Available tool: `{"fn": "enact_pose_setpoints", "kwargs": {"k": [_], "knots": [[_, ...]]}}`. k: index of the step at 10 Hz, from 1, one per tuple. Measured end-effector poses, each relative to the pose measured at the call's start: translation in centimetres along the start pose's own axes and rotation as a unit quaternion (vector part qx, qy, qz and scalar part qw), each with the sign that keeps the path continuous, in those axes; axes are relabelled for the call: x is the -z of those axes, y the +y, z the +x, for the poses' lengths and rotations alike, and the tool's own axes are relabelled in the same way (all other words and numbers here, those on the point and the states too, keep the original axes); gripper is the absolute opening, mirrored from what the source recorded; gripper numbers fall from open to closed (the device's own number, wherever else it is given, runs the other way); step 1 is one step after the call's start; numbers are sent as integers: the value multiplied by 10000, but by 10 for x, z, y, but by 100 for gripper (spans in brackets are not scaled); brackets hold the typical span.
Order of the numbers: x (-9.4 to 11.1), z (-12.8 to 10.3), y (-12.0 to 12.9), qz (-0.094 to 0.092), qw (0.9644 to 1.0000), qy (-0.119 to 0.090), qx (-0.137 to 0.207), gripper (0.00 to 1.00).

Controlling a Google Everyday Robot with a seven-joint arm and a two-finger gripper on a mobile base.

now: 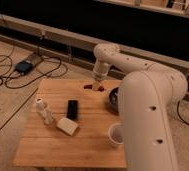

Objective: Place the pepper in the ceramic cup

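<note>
Tool [96,85] hangs low at the tabletop's [83,142] far edge, right at the pepper [88,86]; spread or pinching, I cannot tell. Ceramic cup [116,134] stands well apart, near the front.

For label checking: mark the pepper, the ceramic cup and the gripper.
pepper [90,87], camera view, its red body.
ceramic cup [115,141], camera view, its white outer wall.
gripper [96,80], camera view, its lower end, just above the pepper.
</note>
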Motion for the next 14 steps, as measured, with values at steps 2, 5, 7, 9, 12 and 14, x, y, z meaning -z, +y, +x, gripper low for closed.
{"fn": "enact_pose_setpoints", "kwargs": {"k": [2, 5, 7, 9, 12, 14], "knots": [[28, 11, 28, -21, 10000, -17, -31, 6], [58, 29, 77, 86, 9997, -107, -197, 6], [69, 43, 119, 168, 9990, -206, -363, 6], [73, 54, 152, 237, 9975, -328, -586, 6], [73, 59, 198, 282, 9945, -543, -851, 6], [72, 61, 228, 305, 9906, -807, -1059, 6]]}}
